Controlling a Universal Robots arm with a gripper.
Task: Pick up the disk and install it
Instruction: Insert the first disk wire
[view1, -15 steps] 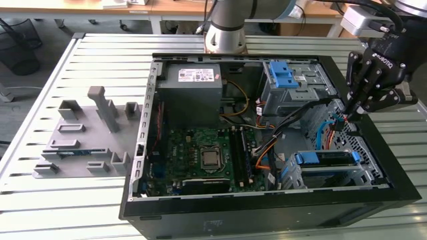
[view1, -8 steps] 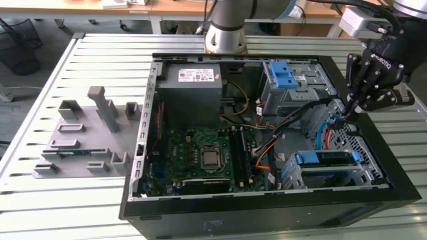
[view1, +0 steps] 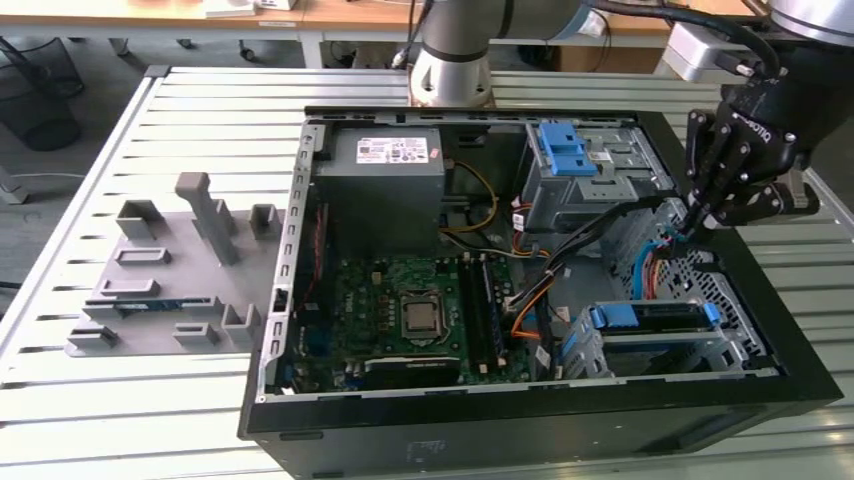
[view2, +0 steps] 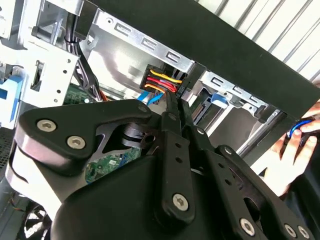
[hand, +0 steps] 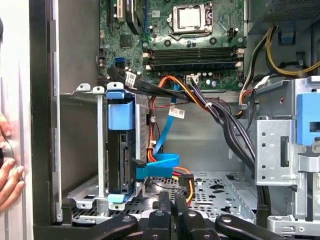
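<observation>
The disk (view1: 650, 317), a drive in a blue carrier, sits inside the drive cage at the near right corner of the open computer case (view1: 534, 420). In the first wrist view the disk (hand: 120, 150) stands on edge in that cage, with a blue flat cable plugged into its side. My gripper (view1: 677, 237) hangs over the case's right side, behind the disk, fingers pressed together. Its tips (hand: 170, 200) lie right by a black connector (hand: 186, 183) with red, yellow and orange wires. The second wrist view shows the same shut tips (view2: 172, 100) under that connector (view2: 159, 80).
A grey power supply (view1: 387, 185) and the motherboard (view1: 414, 310) occupy the case's left half. An upper cage with blue tabs (view1: 567, 150) stands behind. A person's hand (hand: 7, 165) is beyond the case wall near the disk. A grey fixture plate (view1: 174, 270) lies on the exterior view's left.
</observation>
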